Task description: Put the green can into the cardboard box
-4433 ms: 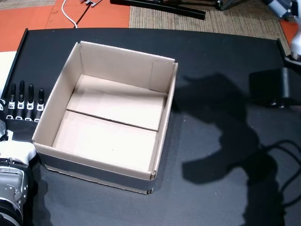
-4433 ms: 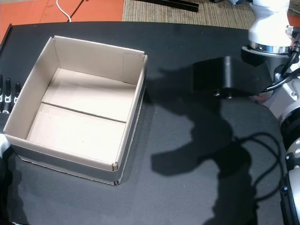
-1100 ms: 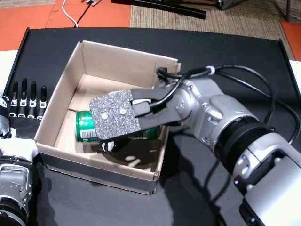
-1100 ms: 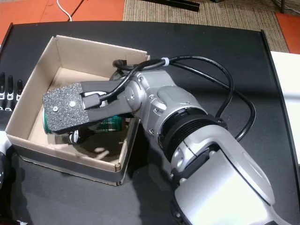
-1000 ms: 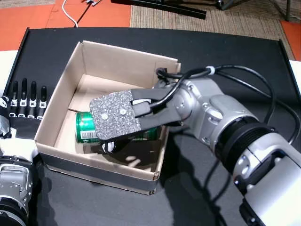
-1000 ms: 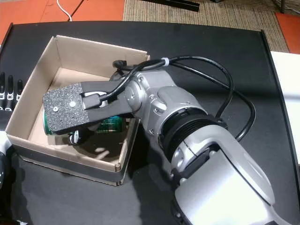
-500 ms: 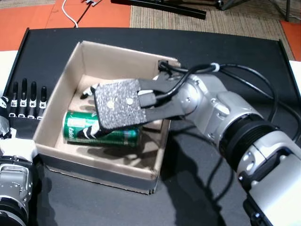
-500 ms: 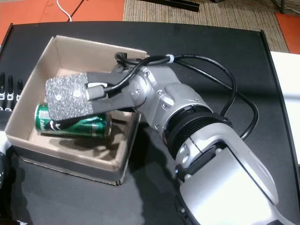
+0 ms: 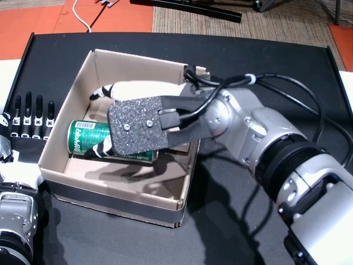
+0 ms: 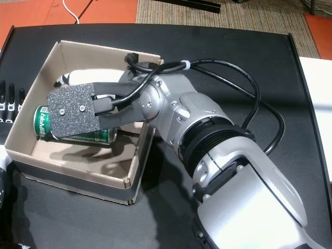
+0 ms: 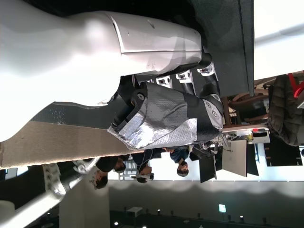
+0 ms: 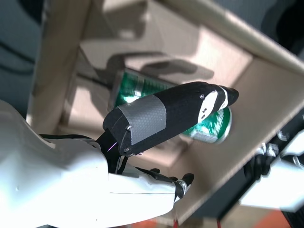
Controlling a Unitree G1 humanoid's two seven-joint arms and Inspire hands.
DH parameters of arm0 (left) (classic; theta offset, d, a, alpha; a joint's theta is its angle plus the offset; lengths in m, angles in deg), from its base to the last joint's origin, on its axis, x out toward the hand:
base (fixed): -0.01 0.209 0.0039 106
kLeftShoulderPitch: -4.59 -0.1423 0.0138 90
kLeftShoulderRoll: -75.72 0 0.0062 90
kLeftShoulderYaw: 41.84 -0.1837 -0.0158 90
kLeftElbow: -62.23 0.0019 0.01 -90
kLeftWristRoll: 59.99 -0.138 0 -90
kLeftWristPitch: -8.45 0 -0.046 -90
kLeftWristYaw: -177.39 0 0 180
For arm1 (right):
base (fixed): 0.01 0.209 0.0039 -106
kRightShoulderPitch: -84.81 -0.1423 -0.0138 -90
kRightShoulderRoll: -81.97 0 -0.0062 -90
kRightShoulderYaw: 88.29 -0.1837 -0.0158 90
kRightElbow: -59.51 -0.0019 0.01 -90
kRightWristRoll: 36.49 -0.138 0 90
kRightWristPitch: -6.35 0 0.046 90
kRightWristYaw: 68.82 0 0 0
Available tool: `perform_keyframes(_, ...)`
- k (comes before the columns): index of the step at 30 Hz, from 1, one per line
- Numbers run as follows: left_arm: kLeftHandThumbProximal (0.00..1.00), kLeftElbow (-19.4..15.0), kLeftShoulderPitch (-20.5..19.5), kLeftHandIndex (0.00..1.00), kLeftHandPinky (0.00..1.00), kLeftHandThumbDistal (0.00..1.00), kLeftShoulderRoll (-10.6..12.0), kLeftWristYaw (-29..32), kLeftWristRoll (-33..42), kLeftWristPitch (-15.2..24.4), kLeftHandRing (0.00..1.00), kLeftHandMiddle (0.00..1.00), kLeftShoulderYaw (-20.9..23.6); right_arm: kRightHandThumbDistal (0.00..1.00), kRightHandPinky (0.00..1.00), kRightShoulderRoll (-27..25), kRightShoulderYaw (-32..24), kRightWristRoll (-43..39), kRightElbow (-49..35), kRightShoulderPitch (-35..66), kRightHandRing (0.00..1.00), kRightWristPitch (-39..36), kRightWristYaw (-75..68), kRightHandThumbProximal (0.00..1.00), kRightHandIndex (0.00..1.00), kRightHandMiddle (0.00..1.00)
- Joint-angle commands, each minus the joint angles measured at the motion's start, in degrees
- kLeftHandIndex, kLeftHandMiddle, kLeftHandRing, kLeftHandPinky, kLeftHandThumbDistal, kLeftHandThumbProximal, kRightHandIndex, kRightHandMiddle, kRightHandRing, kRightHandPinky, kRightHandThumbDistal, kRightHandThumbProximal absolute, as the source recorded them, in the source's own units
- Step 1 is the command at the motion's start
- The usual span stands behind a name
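The green can (image 9: 88, 138) lies on its side on the floor of the cardboard box (image 9: 140, 70), close to the box's left wall. In both head views my right hand (image 9: 137, 131) hovers over the can, its grey back facing up and its fingers stretched toward the far left corner. The right wrist view shows the can (image 12: 152, 89) beyond my straight thumb (image 12: 166, 116), and the hand (image 12: 140, 192) open and off it. My left hand (image 9: 30, 118) rests flat on the table left of the box, open and holding nothing. The other head view shows the can (image 10: 42, 122) and box (image 10: 98, 56).
The box stands on a black table (image 9: 259, 66). My right forearm and its black cable (image 9: 287, 88) cross the box's right wall. Orange mat (image 9: 49, 16) and woven carpet lie beyond the table's far edge. People stand far off in the left wrist view (image 11: 137, 168).
The box was empty at first. Over the last second the can shifted left toward the box's left wall, and my right hand rose off it with fingers stretched out.
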Motion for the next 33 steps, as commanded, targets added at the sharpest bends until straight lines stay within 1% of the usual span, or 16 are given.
perform_keyframes(1, 0.49, 1.90, -3.23, 0.51, 0.79, 0.00, 1.45, -3.61, -0.25, -0.10, 0.63, 0.53, 0.20, 1.00, 1.00, -0.98, 1.48, 1.85, -1.08, 1.84, 1.00, -3.33, -8.42, 0.61, 1.00, 1.00)
perform_keyframes(3, 0.50, 1.91, -3.35, 0.55, 0.81, 0.00, 1.39, -3.21, -0.40, 0.00, 0.64, 0.56, 0.11, 1.00, 1.00, -1.76, 3.50, 4.70, -1.54, 2.67, 1.00, -5.60, -19.30, 0.55, 1.00, 1.00)
perform_keyframes(4, 0.49, 1.94, -3.51, 0.54, 0.80, 0.00, 1.27, -2.73, -0.39, -0.26, 0.64, 0.55, 0.13, 1.00, 1.00, -2.08, 4.08, 5.66, -1.66, 2.94, 1.00, -6.63, -23.78, 0.53, 1.00, 1.00)
perform_keyframes(6, 0.48, 2.00, -3.68, 0.52, 0.79, 0.00, 0.99, -2.23, -0.34, -0.84, 0.64, 0.54, 0.18, 0.98, 1.00, -2.57, 4.74, 6.73, -1.65, 3.14, 1.00, -8.07, -30.26, 0.53, 1.00, 1.00)
perform_keyframes(8, 0.49, 2.06, -3.82, 0.50, 0.79, 0.00, 0.78, -1.87, -0.49, -1.16, 0.64, 0.53, 0.07, 0.93, 1.00, -3.07, 4.73, 7.02, -1.60, 2.98, 1.00, -9.42, -34.47, 0.55, 1.00, 1.00)
perform_keyframes(10, 0.49, 2.10, -3.84, 0.53, 0.81, 0.00, 0.64, -1.69, -0.41, -1.41, 0.65, 0.55, 0.14, 0.93, 1.00, -3.77, 5.25, 7.97, -1.79, 2.33, 1.00, -9.98, -39.05, 0.62, 1.00, 1.00)
perform_keyframes(12, 0.54, 2.07, -3.74, 0.55, 0.86, 0.00, 0.62, -1.81, -0.35, -1.45, 0.68, 0.56, 0.18, 0.93, 1.00, -4.49, 5.67, 8.66, -2.04, 1.60, 1.00, -10.21, -42.76, 0.60, 1.00, 1.00)
perform_keyframes(14, 0.55, 1.98, -3.64, 0.54, 0.85, 0.00, 0.81, -2.03, -0.61, -0.76, 0.67, 0.56, -0.01, 0.96, 1.00, -5.30, 5.74, 8.97, -2.53, 0.89, 1.00, -10.45, -46.28, 0.55, 1.00, 1.00)
perform_keyframes(16, 0.53, 1.94, -3.67, 0.52, 0.82, 0.00, 0.84, -2.11, -0.92, -0.46, 0.66, 0.55, -0.30, 0.99, 1.00, -6.57, 6.02, 9.77, -3.48, 0.15, 1.00, -10.85, -50.67, 0.49, 1.00, 1.00)
perform_keyframes(19, 0.46, 2.00, -3.59, 0.52, 0.77, 0.01, 0.78, -2.83, -0.82, -0.54, 0.65, 0.54, -0.30, 1.00, 1.00, -8.64, 7.27, 12.33, -4.69, -0.89, 1.00, -10.05, -58.61, 0.48, 1.00, 1.00)
perform_keyframes(21, 0.45, 2.08, -3.52, 0.53, 0.78, 0.00, 0.70, -3.10, -0.31, -0.93, 0.65, 0.55, 0.17, 1.00, 1.00, -10.60, 8.31, 14.63, -5.59, -1.62, 1.00, -9.31, -63.68, 0.50, 1.00, 1.00)
perform_keyframes(23, 0.49, 2.09, -3.66, 0.56, 0.80, 0.00, 0.62, -1.91, -0.14, -1.34, 0.68, 0.56, 0.36, 0.96, 1.00, -12.97, 8.80, 16.10, -6.63, -2.28, 1.00, -9.53, -68.13, 0.51, 1.00, 1.00)
perform_keyframes(25, 0.51, 2.05, -3.75, 0.55, 0.80, 0.00, 0.62, -1.12, -0.31, -1.37, 0.68, 0.55, 0.25, 0.99, 1.00, -14.88, 8.92, 17.07, -7.41, -2.64, 1.00, -9.41, -71.57, 0.50, 1.00, 1.00)
perform_keyframes(29, 0.46, 2.00, -3.63, 0.53, 0.78, 0.00, 0.78, -1.96, -0.61, -0.85, 0.66, 0.54, -0.02, 0.98, 1.00, -20.76, 7.77, 17.61, -10.64, -1.56, 0.99, -9.24, -75.32, 0.52, 1.00, 0.98)
perform_keyframes(31, 0.47, 1.98, -3.58, 0.53, 0.79, 0.00, 0.74, -2.10, -0.61, -0.95, 0.65, 0.53, -0.07, 0.92, 1.00, -23.93, 6.99, 17.60, -12.89, -0.15, 0.98, -9.12, -77.10, 0.56, 1.00, 0.97)
perform_keyframes(33, 0.49, 1.95, -3.67, 0.52, 0.80, 0.00, 0.66, -1.71, -0.72, -1.08, 0.65, 0.54, -0.23, 0.95, 0.98, -27.45, 5.44, 17.20, -15.85, 2.13, 0.97, -8.37, -79.08, 0.56, 0.99, 0.95)
